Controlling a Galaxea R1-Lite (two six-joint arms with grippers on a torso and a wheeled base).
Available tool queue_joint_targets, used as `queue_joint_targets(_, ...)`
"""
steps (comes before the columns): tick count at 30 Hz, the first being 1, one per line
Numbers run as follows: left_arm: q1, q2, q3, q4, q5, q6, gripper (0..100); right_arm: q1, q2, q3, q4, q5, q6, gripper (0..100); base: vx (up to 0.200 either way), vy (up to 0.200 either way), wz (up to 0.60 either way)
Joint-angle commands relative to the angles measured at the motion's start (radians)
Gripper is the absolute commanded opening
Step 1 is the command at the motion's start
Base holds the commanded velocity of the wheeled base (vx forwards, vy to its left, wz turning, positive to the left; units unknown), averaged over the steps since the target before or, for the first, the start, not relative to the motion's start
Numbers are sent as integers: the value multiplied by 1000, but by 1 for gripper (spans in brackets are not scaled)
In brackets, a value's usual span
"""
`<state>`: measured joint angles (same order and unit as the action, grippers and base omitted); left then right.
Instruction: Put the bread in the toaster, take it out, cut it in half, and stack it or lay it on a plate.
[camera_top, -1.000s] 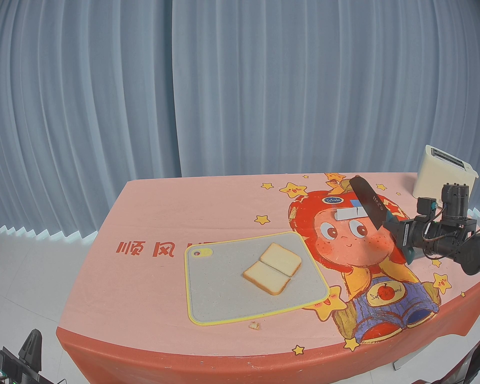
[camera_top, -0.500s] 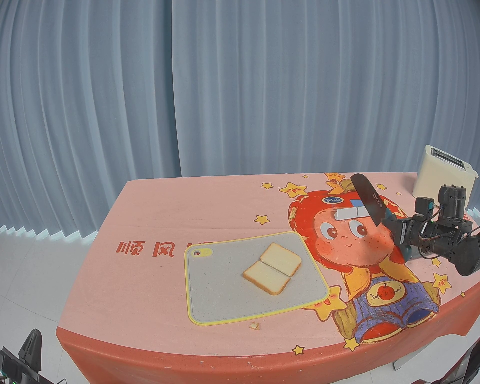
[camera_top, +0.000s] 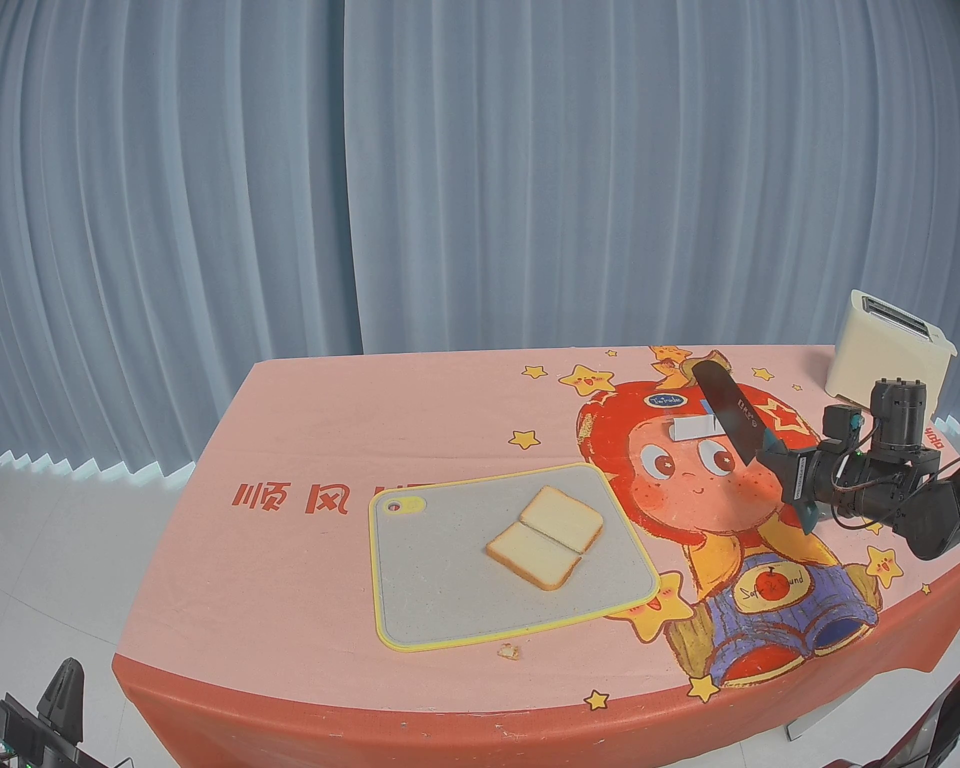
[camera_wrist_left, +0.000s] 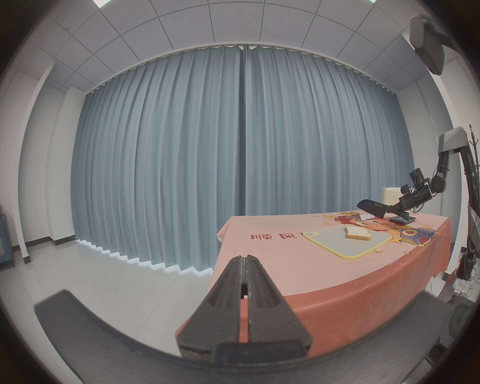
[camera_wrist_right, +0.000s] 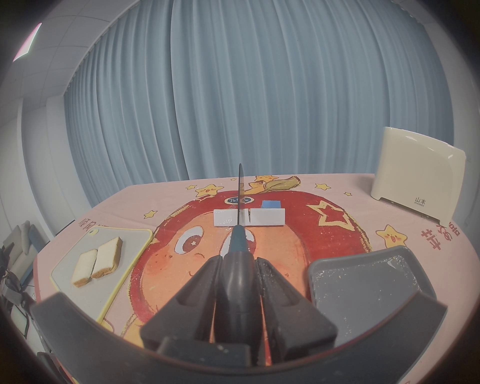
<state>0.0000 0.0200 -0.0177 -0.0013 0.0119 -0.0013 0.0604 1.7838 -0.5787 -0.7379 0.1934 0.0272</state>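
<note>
Since the bread (camera_top: 545, 538) already lies in two halves on the cutting board (camera_top: 430, 590), the toasting and the cut look to be done. The halves sit side by side, touching along the cut line, a little toward 2 o'clock of the board's middle in the head view. Neither half is stacked on the other yet. A small crumb (camera_top: 509, 652) rests on the tablecloth just off the board's near edge, at 6 o'clock from the bread.

At about 2 o'clock from the bread, well clear of the board, the knife (camera_top: 730, 410) hangs in the air over the cartoon print, its blade tilted up and pointing toward 11 o'clock. The right gripper (camera_top: 800, 480) is pinching the handle, with a finger pressed against each side of it in the right wrist view. A grey tray (camera_wrist_right: 360, 295) dusted with crumbs lies on the cloth near that gripper, and I take it to be the plate the task means. Farther out along the same 2 o'clock line, the toaster (camera_top: 888, 347) stands at the table's far right corner, and its slot looks empty.

The left gripper (camera_wrist_left: 243, 287) hangs low off the table's left side, at about 8 o'clock from the board. Its fingers are pressed together on nothing.

My judgement is that what remains is the last stretch — setting the knife down, then carrying both halves across to the tray.
</note>
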Motion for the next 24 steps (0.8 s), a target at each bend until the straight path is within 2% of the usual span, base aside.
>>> queue_joint_targets(1, 0, 1, 18, 0, 0, 0, 0, 1, 6, -3, 0, -2, 0, 0, 0, 0, 0)
queue_joint_targets(24, 0, 1, 18, 0, 0, 0, 0, -2, 19, -9, -2, 0, -1, 0, 0, 0, 0)
